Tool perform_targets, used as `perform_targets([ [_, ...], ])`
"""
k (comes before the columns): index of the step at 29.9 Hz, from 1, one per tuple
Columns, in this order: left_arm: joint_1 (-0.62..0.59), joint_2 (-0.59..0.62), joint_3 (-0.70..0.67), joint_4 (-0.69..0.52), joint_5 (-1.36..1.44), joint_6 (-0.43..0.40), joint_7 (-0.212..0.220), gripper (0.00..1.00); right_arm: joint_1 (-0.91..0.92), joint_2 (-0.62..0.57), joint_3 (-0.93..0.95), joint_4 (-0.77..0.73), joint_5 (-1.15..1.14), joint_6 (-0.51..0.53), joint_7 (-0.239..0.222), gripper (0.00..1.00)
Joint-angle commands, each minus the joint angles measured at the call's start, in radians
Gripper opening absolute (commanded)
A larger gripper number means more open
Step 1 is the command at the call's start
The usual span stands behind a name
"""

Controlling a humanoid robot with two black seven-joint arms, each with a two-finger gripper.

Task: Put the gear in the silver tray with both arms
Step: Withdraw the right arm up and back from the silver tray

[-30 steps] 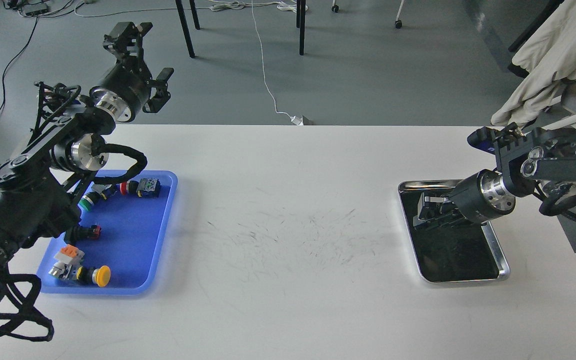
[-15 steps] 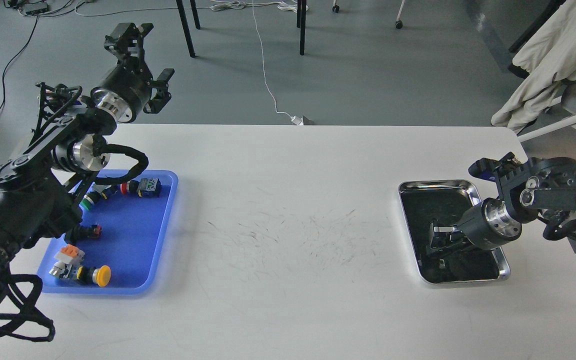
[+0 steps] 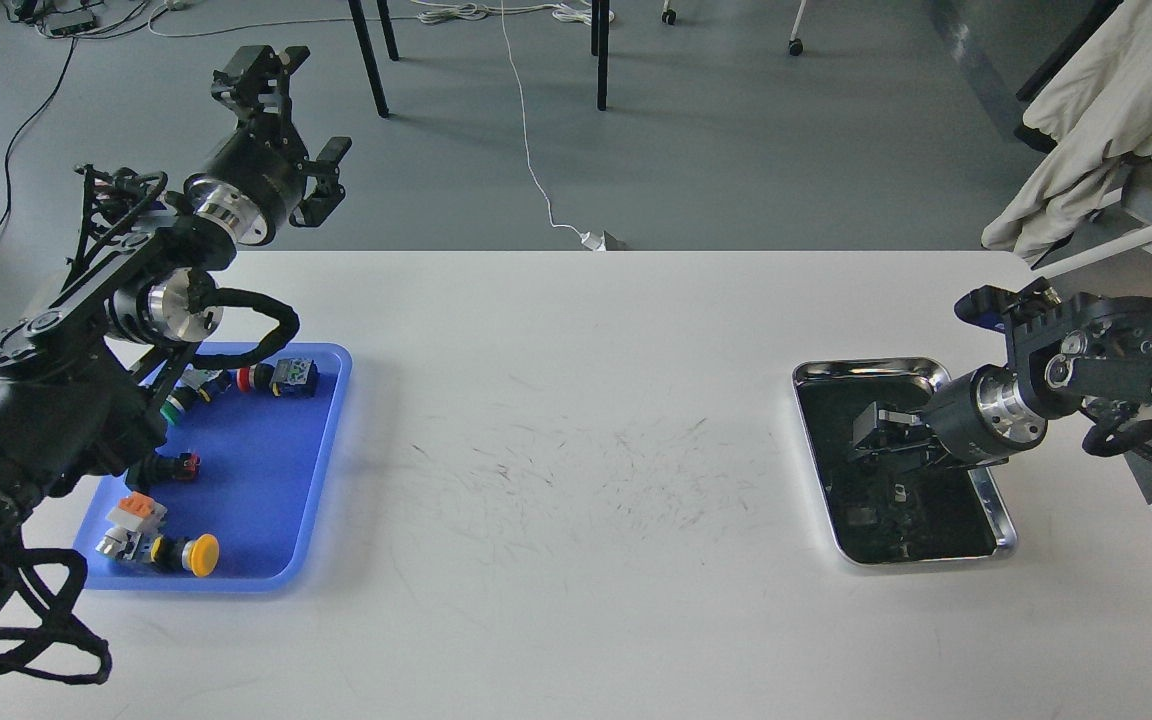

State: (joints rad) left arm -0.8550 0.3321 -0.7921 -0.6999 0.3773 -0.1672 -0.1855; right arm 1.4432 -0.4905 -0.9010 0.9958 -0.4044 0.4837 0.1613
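The silver tray (image 3: pixel 1004 520) lies on the right side of the white table, its dark bottom mirroring my arm. My right gripper (image 3: pixel 879 440) hangs low over the tray's far half, pointing left. It is dark against the dark bottom, so I cannot tell its fingers apart. No gear can be made out; small dark specks (image 3: pixel 896 492) on the tray bottom may be reflections. My left gripper (image 3: pixel 292 125) is raised beyond the table's far left edge, fingers spread and empty.
A blue plastic tray (image 3: pixel 266 480) at the left holds several push buttons and small electrical parts, among them a yellow button (image 3: pixel 201 553). My left arm's links hang over its left side. A draped chair (image 3: pixel 1106 110) stands past the table's far right corner.
My right gripper moved toward the tray's front half, then drew back to its far half, ending lower. The left arm has barely moved.
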Motion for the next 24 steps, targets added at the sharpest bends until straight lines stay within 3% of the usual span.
perform_targets([
  [1, -0.001, 0.001, 0.001, 0.000, 0.000, 0.000, 0.000, 0.98, 0.028, -0.028, 0.027, -0.005, -0.001, 0.005, 0.001, 0.97],
  [10, -0.001, 0.002, -0.001, 0.000, 0.000, 0.000, 0.000, 0.98, 0.068, -0.098, 0.149, 0.011, 0.003, 0.005, 0.004, 0.97],
  [19, -0.001, 0.005, -0.004, 0.000, 0.000, 0.002, 0.000, 0.98, 0.054, -0.192, 0.419, 0.004, 0.010, 0.005, 0.010, 0.97],
  [24, -0.001, 0.005, -0.001, 0.000, 0.000, 0.003, 0.000, 0.98, 0.023, -0.249, 0.531, -0.008, 0.166, 0.005, 0.012, 0.97],
])
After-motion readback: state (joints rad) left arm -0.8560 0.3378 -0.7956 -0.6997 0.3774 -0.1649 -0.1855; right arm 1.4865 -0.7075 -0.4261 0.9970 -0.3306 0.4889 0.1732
